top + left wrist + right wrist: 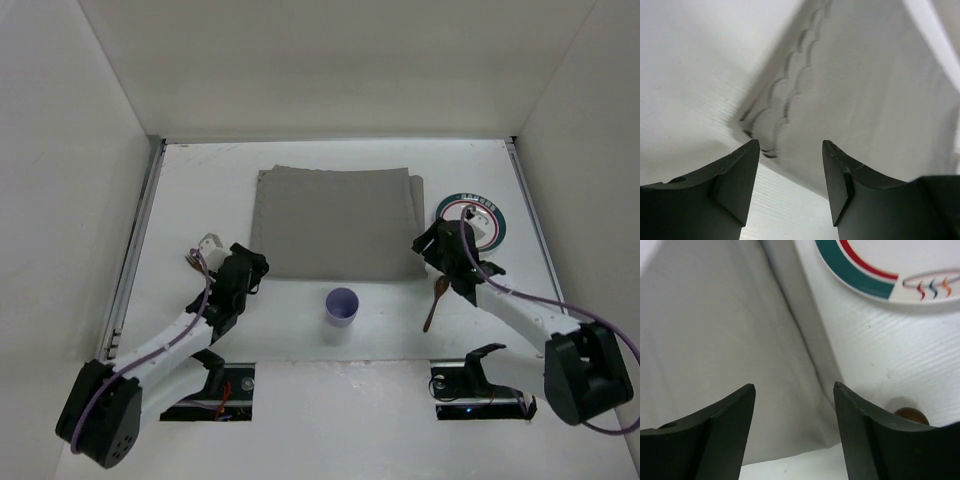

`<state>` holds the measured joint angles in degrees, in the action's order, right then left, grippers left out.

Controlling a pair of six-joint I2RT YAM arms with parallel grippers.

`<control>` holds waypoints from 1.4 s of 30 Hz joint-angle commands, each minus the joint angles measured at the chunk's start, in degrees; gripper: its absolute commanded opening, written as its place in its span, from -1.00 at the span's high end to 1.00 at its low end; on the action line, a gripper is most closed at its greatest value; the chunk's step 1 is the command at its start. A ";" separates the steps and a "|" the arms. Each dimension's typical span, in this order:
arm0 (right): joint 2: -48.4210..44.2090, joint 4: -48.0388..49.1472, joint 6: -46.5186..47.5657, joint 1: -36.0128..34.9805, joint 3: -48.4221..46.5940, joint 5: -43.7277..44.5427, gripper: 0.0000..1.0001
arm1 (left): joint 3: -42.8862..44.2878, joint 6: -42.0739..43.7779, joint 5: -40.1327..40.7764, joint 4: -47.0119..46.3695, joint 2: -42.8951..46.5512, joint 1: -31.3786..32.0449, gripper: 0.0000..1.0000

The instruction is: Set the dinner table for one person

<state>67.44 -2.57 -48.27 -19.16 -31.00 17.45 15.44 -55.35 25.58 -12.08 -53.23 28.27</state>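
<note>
Overhead view: the dinner table (pixel 200 180) fills the middle of the frame, with a grey mat (pixel 335 225) at upper centre and a lavender cup (pixel 342 305) just below it. A green-rimmed plate (pixel 490 215) and a wooden spoon (pixel 434 303) lie at right. The left gripper (pixel 250 265) sits at the mat's lower-left corner and the right gripper (pixel 432 245) at its lower-right corner.

Left wrist view: the fingers (pixel 725 185) are spread with nothing between them, above the mat's scalloped corner.

Right wrist view: the fingers (pixel 715 435) are likewise apart and empty over the mat edge, with the plate at upper right and the spoon bowl at lower right.
</note>
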 commanded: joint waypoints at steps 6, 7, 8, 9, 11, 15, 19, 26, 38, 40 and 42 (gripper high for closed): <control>-14.18 4.15 2.93 10.91 2.53 2.68 -0.44 | 4.59 14.81 5.79 -10.92 1.13 9.73 0.33; -14.00 3.98 2.31 13.38 2.44 1.80 -0.43 | 4.86 16.58 6.92 -13.30 -0.02 10.61 0.40; -13.83 4.15 1.43 15.66 2.61 0.32 -0.43 | 4.86 17.72 8.24 -15.15 -0.90 11.40 0.46; -13.39 4.50 0.29 17.69 2.96 -0.66 -0.43 | 4.86 18.52 8.78 -16.56 -1.60 12.02 0.50; -11.99 5.46 -1.82 20.95 3.84 -1.80 -0.44 | 4.16 19.75 8.96 -19.72 -3.36 13.25 0.53; -6.55 8.36 -3.32 26.31 4.64 -2.60 -0.39 | 0.91 21.77 8.96 -29.82 -7.76 15.45 0.51; -1.88 11.26 -5.42 31.32 5.16 -4.96 -0.27 | -2.16 23.09 8.69 -36.70 -6.72 17.38 0.41; 6.46 16.89 -7.71 37.13 5.25 -10.50 -0.14 | -5.24 23.27 15.10 -36.79 -0.91 17.39 0.31; 17.10 28.14 -11.93 40.38 6.22 -17.63 0.24 | -4.63 21.78 17.04 -37.23 -6.00 17.65 0.22; 18.08 29.02 -12.28 40.38 6.13 -18.42 0.38 | -4.72 20.90 17.04 -37.32 -6.36 17.56 0.22; 18.52 29.99 -13.07 40.21 6.31 -17.98 0.59 | -4.63 20.90 17.13 -37.23 -6.36 17.39 0.20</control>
<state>85.17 22.79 -59.61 20.95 -25.30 0.67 10.70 -33.61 41.01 -45.63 -59.64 45.89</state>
